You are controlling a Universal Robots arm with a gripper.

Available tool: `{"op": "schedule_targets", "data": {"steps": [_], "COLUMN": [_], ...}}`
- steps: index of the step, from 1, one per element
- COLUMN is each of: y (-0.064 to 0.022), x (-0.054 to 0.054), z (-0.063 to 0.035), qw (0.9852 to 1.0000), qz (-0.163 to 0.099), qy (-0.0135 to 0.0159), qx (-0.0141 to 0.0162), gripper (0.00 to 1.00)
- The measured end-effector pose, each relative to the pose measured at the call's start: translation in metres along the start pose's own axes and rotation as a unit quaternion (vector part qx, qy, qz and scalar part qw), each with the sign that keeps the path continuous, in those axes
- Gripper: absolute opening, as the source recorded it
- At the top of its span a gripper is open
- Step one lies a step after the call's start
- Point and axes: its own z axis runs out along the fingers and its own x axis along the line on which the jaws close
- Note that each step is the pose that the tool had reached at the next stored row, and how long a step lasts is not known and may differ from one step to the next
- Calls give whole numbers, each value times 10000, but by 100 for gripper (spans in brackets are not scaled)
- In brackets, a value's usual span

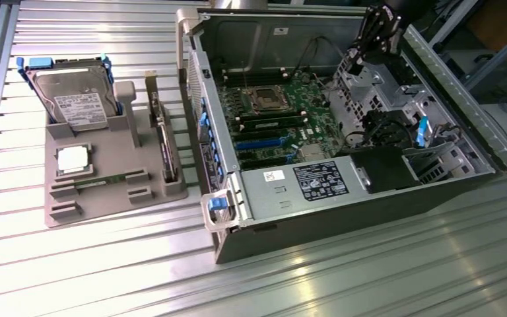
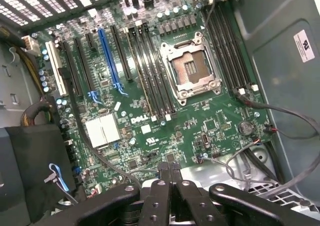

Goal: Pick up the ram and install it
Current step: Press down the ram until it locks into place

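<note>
Green and thin, the ram (image 1: pixel 103 179) stands on its long edge in a slot of the grey tray (image 1: pixel 68 218) — well apart from the gripper (image 2: pixel 171 172), clenched empty above the motherboard (image 2: pixel 150 85). Light, stiff, likely fragile — best gripped by its long edges.

The tabletop (image 1: pixel 342 284) was ribbed, glossy metal; the parts tray (image 1: pixel 103 198) matt grey plastic; the motherboard (image 2: pixel 150 100) glossy green.

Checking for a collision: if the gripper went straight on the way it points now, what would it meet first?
Probably the motherboard, near the memory slots beside the empty processor socket. The gripper is shut and empty; depth is unclear.
</note>
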Motion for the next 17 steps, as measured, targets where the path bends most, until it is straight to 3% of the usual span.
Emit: {"op": "schedule_targets", "data": {"steps": [6,10,15,17], "y": [0,-1,-1,-1], "x": [0,0,0,0], "z": [0,0,0,0], "qw": [9996,9980,9941,9918], "qz": [281,621,1081,1269], "qy": [-30,-67,-116,-136], "qx": [-8,-18,-30,-35], "gripper": [11,11,11,11]}}
